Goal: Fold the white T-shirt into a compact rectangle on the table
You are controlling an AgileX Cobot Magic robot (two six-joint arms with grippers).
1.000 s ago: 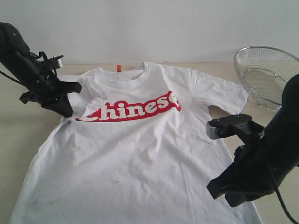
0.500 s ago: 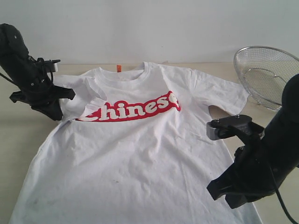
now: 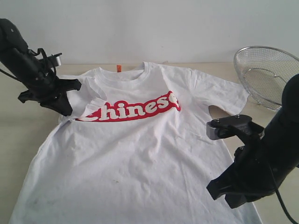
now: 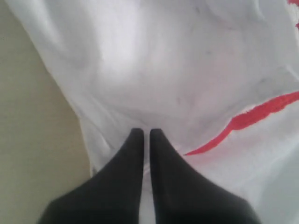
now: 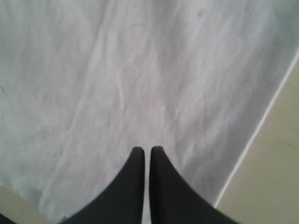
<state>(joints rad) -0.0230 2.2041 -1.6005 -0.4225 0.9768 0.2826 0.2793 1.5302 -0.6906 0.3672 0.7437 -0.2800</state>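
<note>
Sprawling face up over a wide, pale beige matte bench (image 3: 18, 140), the wrinkled white short-sleeved cotton T-shirt (image 3: 140, 154) with its red chest banner (image 3: 131, 108) lies almost fully open. Its hem points to six o'clock and its collar to twelve, and only the sleeve at ten o'clock is turned inward. Folding appears barely begun.

The black left pincer (image 3: 65, 109) sits at that sleeve with its tips together; whether any cloth is caught between them cannot be told. The black right pincer (image 3: 223, 195), also closed and holding nothing, hovers over the shirt's side edge at four o'clock.

The main risk looks to be drag: a shut pincer sweeping across loose cotton could bunch the body rather than crease it, leaving a lopsided bundle. A thin pinch at the sleeve could slip and let the tuck fall open. A wide swing on the right might clip the round wire-mesh metal basket (image 3: 266, 74) at two o'clock.

The bench is smooth and faintly grained, so it probably offers little grip on cloth. Behind it stands a plain pale wall (image 3: 163, 28). A small orange neck tag (image 3: 118, 68) marks the collar.
</note>
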